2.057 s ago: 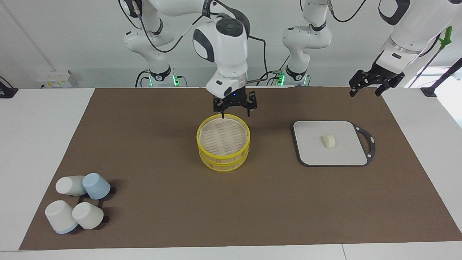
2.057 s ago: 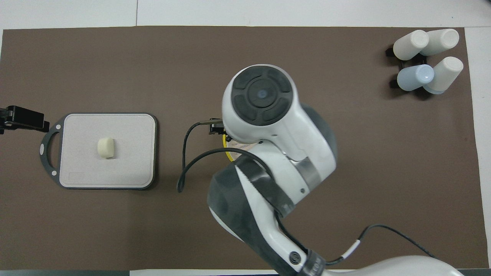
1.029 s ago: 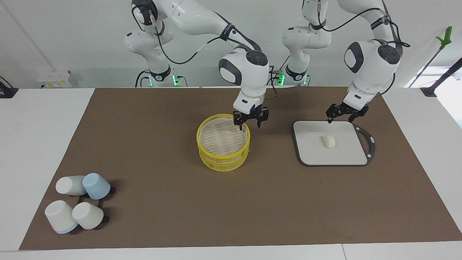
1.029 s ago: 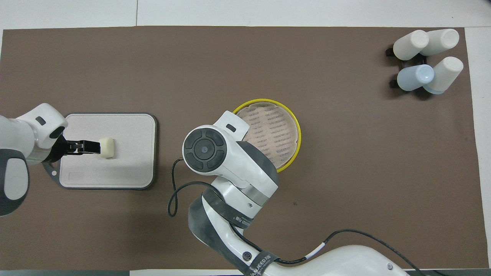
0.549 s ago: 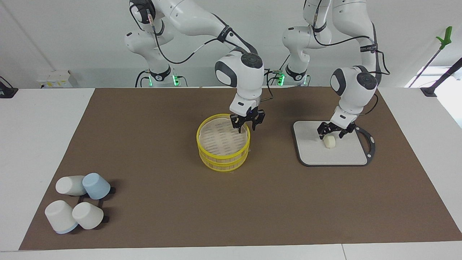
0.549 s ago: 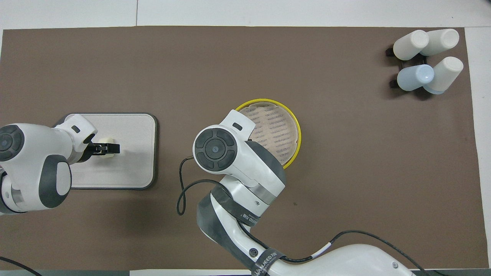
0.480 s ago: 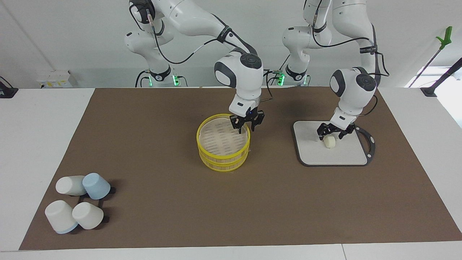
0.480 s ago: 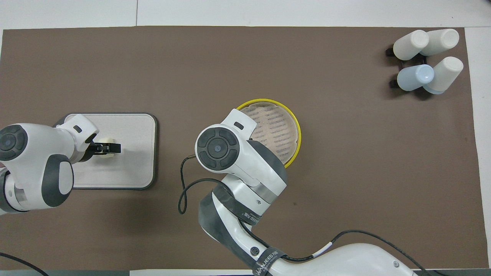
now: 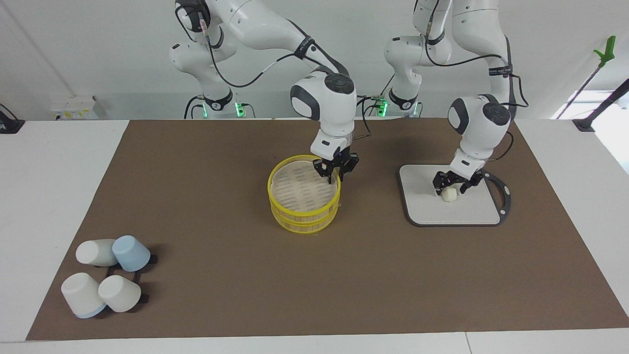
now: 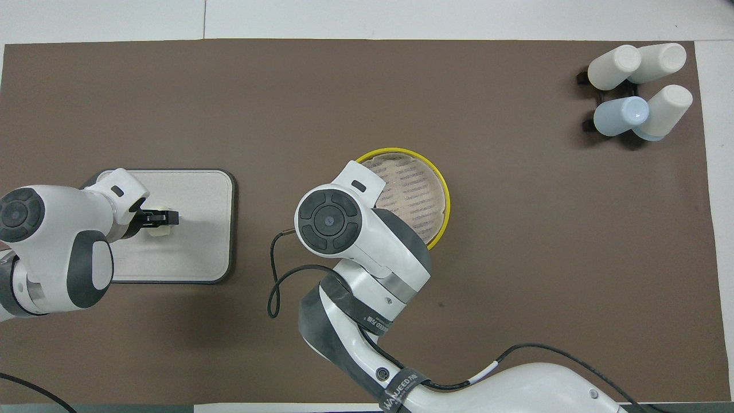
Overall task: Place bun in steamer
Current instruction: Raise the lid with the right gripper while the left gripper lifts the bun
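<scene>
My left end effector (image 9: 450, 186) has dropped onto the bun (image 9: 448, 194) on the grey board (image 9: 422, 209), fingers closing around it, not yet lifted. My right end effector (image 9: 335, 169) pinches the steamer (image 9: 303, 216) lid's rim. The bun's long axis runs roughly toward me.

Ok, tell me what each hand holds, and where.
Cannot be told. The left hand is down at the bun on the board; the right hand is at the steamer rim. Firm grip on either is unclear.
</scene>
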`<state>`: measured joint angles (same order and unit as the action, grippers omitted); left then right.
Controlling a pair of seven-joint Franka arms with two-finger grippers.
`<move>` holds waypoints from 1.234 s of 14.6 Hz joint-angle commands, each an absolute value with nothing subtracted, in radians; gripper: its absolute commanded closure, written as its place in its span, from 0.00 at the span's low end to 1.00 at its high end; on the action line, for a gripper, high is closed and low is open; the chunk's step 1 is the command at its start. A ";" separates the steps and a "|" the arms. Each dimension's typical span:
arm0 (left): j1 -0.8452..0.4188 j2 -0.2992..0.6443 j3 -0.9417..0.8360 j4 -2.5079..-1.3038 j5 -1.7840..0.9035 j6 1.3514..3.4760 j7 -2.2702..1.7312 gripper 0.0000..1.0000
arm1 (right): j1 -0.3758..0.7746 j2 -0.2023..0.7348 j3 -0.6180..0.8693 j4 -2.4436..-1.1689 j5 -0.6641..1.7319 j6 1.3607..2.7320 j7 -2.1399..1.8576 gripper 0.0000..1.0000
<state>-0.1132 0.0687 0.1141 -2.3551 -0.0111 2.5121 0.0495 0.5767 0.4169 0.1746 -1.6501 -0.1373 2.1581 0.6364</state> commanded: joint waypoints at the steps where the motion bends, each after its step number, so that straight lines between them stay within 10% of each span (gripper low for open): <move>1: -0.117 0.084 0.120 -2.352 0.009 2.545 0.043 0.38 | 0.563 0.393 0.184 -1.681 -0.147 2.178 0.621 0.97; 5: -0.117 0.086 0.120 -2.352 0.008 2.546 0.037 0.78 | 0.560 0.391 0.183 -1.655 -0.149 2.148 0.620 1.00; 8: -0.124 0.086 0.118 -2.304 0.005 2.479 0.012 0.78 | 0.526 0.432 0.181 -1.452 -0.150 1.894 0.521 1.00; 15: -0.306 0.230 0.109 -1.527 -0.032 1.668 -0.375 0.77 | 0.221 0.318 0.181 -1.502 -0.140 1.680 0.074 1.00; 18: -0.478 0.282 0.106 -1.427 -0.035 1.704 -0.642 0.77 | 0.069 0.316 0.183 -1.516 -0.130 1.677 -0.205 1.00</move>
